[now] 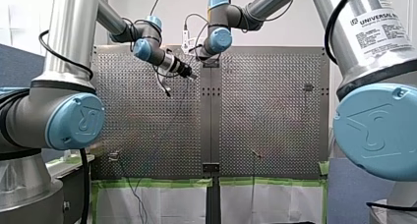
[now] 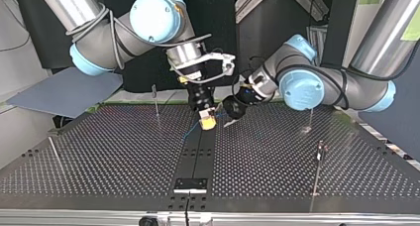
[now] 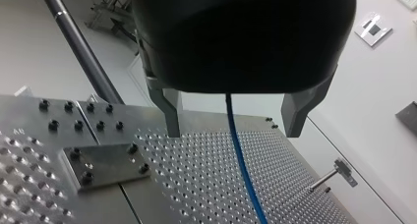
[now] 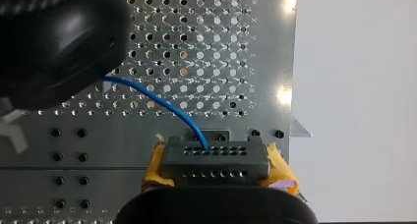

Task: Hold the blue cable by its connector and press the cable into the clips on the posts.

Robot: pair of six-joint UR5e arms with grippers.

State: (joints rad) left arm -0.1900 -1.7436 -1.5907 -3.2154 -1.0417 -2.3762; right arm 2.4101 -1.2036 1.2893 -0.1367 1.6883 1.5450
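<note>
Our right hand (image 2: 208,121) clamped the dark grey block connector (image 4: 215,157) | our left hand (image 3: 233,131) gaped astride the thin blue cable (image 3: 244,170) | we judged: tauten before pressing.

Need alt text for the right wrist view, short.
My right claw grips a dark connector between yellow pads, and a blue cable arcs from the connector to my black left claw. The perforated table lies behind them.
</note>
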